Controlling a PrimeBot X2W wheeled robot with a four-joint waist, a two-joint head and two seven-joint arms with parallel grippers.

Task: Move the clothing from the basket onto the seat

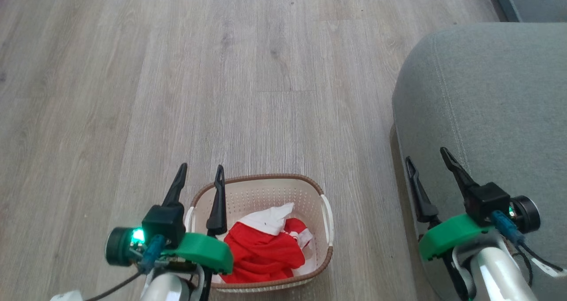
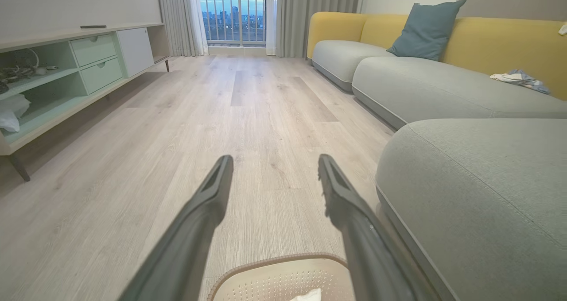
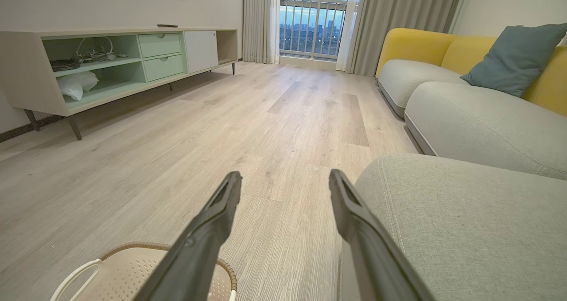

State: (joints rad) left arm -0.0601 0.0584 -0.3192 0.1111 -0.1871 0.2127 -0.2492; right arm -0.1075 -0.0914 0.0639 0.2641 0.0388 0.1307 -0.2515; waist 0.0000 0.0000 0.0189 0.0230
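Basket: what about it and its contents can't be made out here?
Head view: clothing lies bunched; number of pieces unclear.
Head view: left gripper and its arm cover the near left corner of the basket.
Wrist views: the bottom edge cuts off most of the basket.

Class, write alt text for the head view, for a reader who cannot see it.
A cream basket holding red and white clothing stands on a wooden floor, with a grey-green seat to its right. The robot's left gripper, open, hangs above the basket's left edge; its right gripper, also open, hangs over the seat's edge.
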